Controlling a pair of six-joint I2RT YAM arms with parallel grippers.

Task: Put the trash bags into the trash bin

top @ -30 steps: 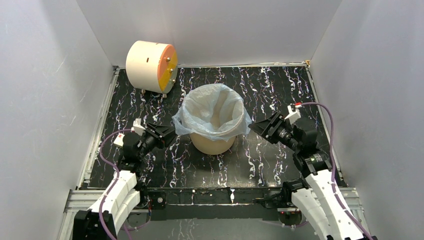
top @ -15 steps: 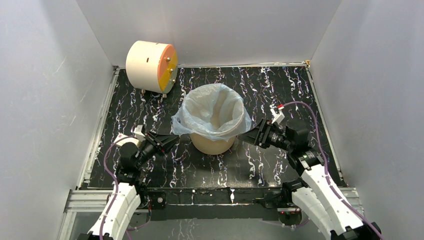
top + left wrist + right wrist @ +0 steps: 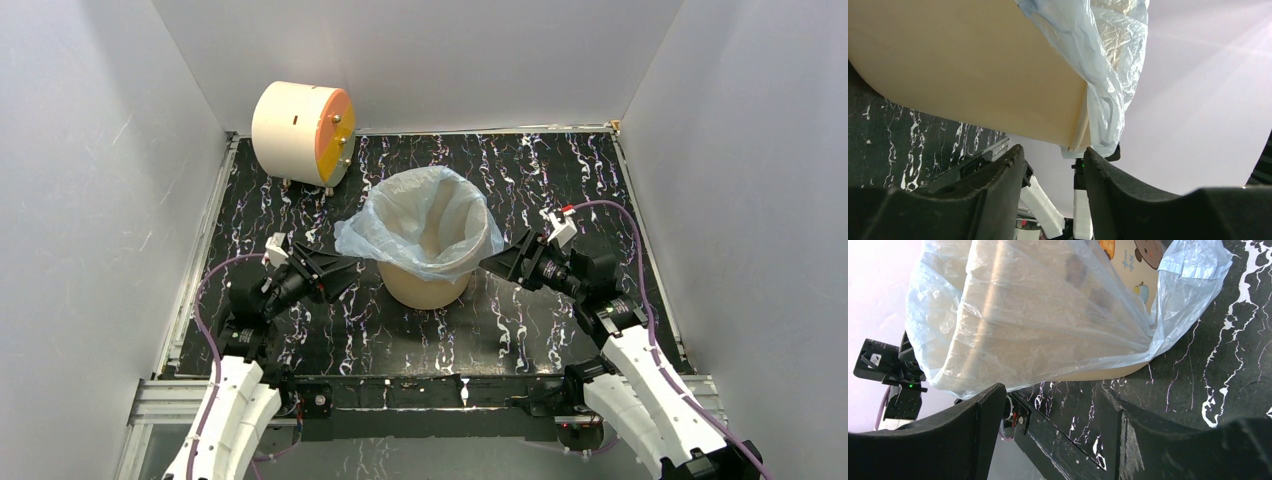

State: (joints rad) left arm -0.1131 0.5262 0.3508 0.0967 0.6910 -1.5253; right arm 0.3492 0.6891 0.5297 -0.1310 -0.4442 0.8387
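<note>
Trash bag (image 3: 405,235), crinkly blue film, draped the round tan trash bin (image 3: 425,290). I found left fingers (image 3: 990,200) and right fingers (image 3: 1153,440) released.

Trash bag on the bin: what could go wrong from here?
1. The trash bag flares loose past the rim on the left instead of lying down the trash bin wall, so it may slip back inside.
2. The open left end effector and right end effector sit close beside the bin. A nudge could shift or tip it, or snag the thin film.
</note>
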